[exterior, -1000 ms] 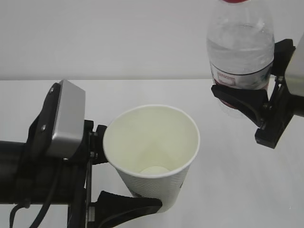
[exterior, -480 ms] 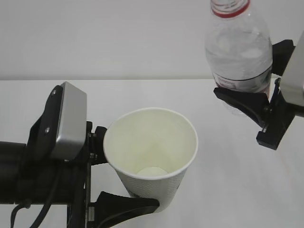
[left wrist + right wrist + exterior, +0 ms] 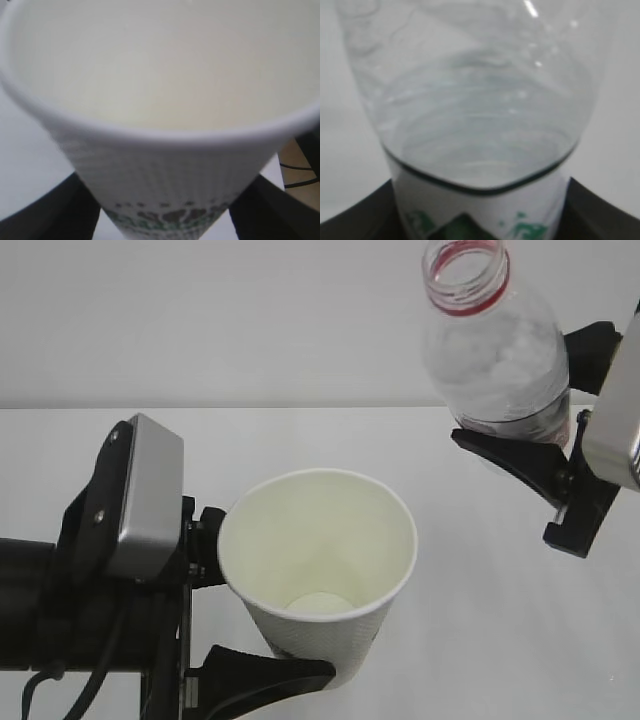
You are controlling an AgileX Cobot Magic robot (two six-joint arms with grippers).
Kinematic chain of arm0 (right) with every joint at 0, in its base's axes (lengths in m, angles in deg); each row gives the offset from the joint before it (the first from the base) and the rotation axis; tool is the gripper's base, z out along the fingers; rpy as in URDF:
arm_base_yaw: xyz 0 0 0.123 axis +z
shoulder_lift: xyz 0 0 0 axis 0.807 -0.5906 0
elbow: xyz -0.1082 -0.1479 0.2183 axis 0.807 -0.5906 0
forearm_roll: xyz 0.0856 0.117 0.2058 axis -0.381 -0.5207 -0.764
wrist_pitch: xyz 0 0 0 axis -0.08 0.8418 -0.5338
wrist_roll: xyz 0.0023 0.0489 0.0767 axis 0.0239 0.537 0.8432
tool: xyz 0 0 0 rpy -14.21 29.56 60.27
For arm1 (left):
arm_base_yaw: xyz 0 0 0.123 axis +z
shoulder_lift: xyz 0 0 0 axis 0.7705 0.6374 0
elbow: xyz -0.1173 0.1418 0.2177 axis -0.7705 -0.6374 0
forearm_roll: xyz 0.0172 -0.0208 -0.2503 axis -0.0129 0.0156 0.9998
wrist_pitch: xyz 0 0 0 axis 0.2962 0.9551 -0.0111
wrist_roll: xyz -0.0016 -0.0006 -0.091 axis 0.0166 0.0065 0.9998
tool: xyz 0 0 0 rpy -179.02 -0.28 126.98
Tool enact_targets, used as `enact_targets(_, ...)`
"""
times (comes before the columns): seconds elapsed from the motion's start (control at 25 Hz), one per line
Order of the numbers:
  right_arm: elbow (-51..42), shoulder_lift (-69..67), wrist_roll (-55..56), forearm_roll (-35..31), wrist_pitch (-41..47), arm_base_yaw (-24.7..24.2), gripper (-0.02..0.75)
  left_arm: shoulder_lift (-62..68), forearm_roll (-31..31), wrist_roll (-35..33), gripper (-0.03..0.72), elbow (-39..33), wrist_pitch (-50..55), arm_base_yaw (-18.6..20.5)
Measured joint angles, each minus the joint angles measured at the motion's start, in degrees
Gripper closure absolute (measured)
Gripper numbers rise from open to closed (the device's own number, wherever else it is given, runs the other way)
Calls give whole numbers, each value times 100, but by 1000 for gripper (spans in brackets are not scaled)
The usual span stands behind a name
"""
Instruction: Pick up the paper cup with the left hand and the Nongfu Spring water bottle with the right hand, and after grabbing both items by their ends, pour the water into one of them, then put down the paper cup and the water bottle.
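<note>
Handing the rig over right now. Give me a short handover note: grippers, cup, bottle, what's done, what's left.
Left gripper: shut on the paper cup, held near its base, mouth up, inside looks dry.
Right gripper: shut on the water bottle at its lower part, raised above and to the right of the cup, uncapped, neck leaning toward the cup.
Done: both items picked up.
Left: tip the bottle further over the cup, pour, then set both down on the table.
</note>
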Motion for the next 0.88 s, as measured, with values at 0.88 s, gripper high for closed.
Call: enact_targets(0.88,230,0,-1065,13,0,0,268,0,0,0,146,0,-197,0)
